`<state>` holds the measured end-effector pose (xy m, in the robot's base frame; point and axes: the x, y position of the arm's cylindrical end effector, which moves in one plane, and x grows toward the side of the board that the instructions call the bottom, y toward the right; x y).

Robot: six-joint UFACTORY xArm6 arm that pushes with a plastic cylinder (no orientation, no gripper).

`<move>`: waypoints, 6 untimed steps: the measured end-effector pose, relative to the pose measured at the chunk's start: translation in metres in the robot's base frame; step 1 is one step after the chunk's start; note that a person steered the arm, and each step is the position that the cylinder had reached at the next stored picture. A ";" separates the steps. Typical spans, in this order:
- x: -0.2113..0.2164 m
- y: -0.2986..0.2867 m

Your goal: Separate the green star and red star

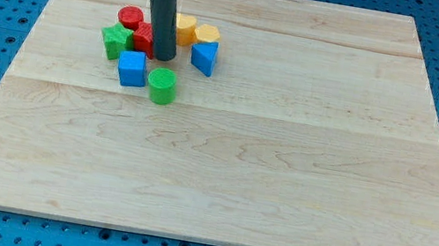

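The green star (114, 39) sits at the left end of a tight cluster near the view's top left. The red star (142, 39) lies right beside it on its right, touching or nearly touching. My tip (161, 60) stands just right of the red star, in the middle of the cluster, and the rod hides part of the red star's right side. A red cylinder (131, 16) sits just above the two stars.
A blue cube (131, 68) and a green cylinder (161, 86) lie just below the tip. Two yellow blocks (186, 28) (207, 35) and a blue block (205, 56) lie to its right. The wooden board (283, 169) rests on a blue pegboard.
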<state>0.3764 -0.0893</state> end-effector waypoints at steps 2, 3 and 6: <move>-0.012 -0.031; -0.024 -0.050; -0.056 -0.043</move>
